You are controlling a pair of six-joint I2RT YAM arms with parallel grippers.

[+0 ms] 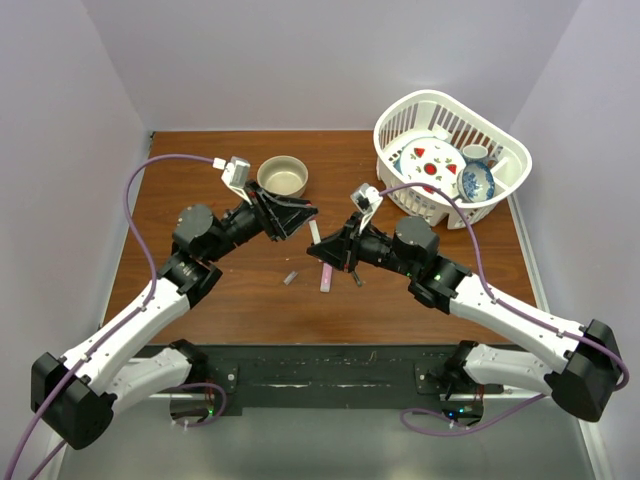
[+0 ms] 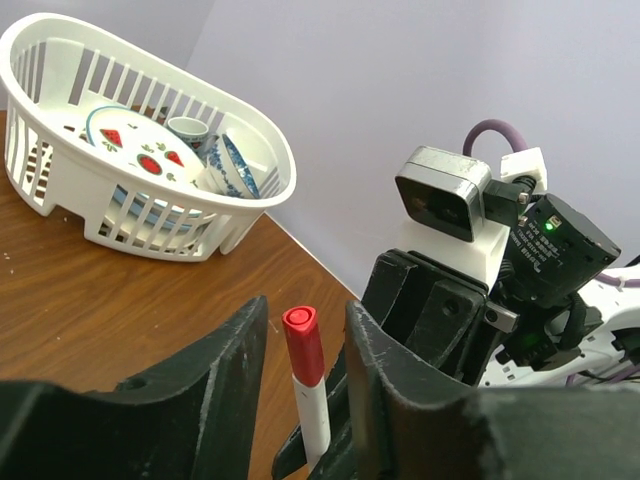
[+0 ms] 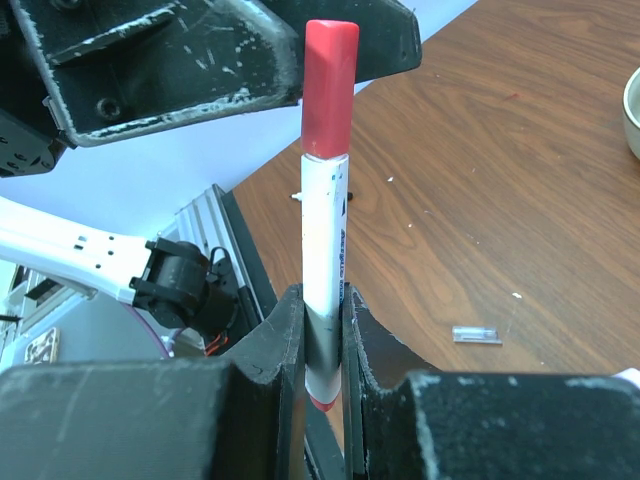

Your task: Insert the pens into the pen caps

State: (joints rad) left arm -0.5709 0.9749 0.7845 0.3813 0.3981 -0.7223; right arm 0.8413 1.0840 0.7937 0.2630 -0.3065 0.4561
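table (image 1: pixel 260 310): brown wood, pink marker (image 1: pixel 326 278) lying | walls (image 1: pixel 330 60): lilac | basket (image 1: pixel 445 97): far-right

Robot lab cell — plain walls (image 1: pixel 320 60), wooden table (image 1: pixel 240 300), bolted arms (image 1: pixel 130 335)

White arms (image 1: pixel 130 338), black joints (image 1: pixel 195 226), purple cables (image 1: pixel 128 195)

Upright white pen (image 3: pixel 324 240), red cap (image 3: pixel 329 85) on — pink marker (image 1: pixel 326 279), grey cap (image 1: pixel 291 278) lying flat
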